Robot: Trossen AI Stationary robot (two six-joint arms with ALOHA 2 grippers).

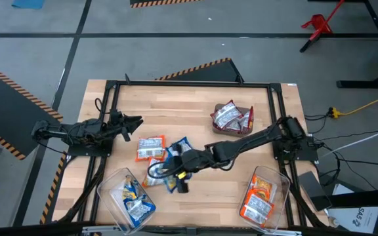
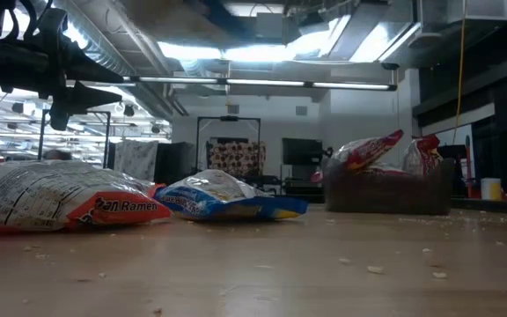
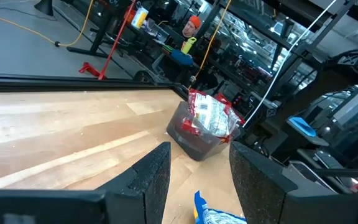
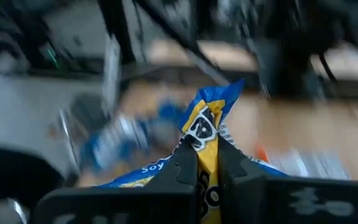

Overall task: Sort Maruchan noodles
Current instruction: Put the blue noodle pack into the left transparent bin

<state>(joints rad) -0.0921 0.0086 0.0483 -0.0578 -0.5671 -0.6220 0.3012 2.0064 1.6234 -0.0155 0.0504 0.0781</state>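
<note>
Near left: orange packet (image 2: pixel 55 201), flat on the table (image 2: pixel 262 269).
Middle: blue-yellow packet (image 2: pixel 227 197), lying just beside the orange one.
Right: dark box (image 2: pixel 385 192) with red packets (image 2: pixel 372 151) sticking out above its rim.
Upper left: dark arm (image 2: pixel 38 63), above the orange packet.
Tabletop: scattered crumbs.

Two slim black jointed arms (image 1: pixel 254 139) trailing black cables.

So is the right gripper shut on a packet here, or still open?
Shut on one. The right gripper pinches the edge of a blue-yellow packet between its fingers, near the middle of the table.
</note>
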